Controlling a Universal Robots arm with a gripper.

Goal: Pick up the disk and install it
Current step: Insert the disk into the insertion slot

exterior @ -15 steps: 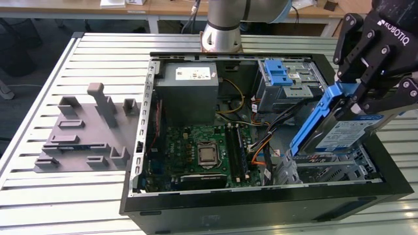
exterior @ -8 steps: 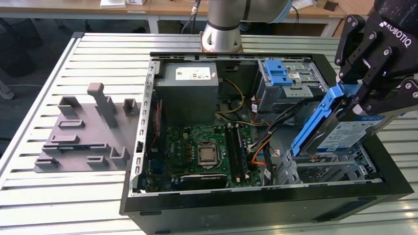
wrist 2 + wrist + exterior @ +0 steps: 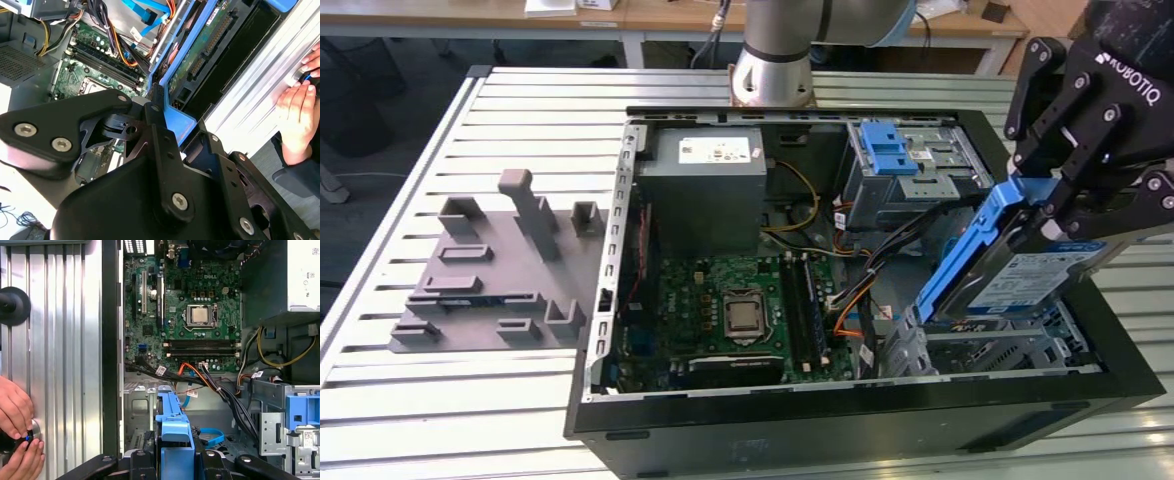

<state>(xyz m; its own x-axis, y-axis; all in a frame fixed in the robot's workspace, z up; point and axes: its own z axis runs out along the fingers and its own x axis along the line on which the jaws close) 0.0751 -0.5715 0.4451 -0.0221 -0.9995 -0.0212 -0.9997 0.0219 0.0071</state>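
Note:
The disk (image 3: 1023,278), a silver drive with a blue-and-white label and a blue plastic bracket around its edges, hangs tilted on edge over the right end of the open computer case (image 3: 854,398). My gripper (image 3: 1051,198) is shut on its upper end. Just under the disk lies the metal drive bay (image 3: 994,352). In the first wrist view the disk's blue bracket (image 3: 170,416) juts out from between my gripper (image 3: 175,454) toward the bay. The second wrist view shows the disk's green circuit-board side (image 3: 200,56) and my gripper (image 3: 176,127) clamped on its bracket.
Inside the case sit the grey power supply (image 3: 707,188), the motherboard (image 3: 736,312) and a drive cage with blue parts (image 3: 897,152). A grey slotted stand (image 3: 494,272) lies on the slatted table at the exterior view's left. A person's hands (image 3: 16,412) (image 3: 299,114) rest beside the case.

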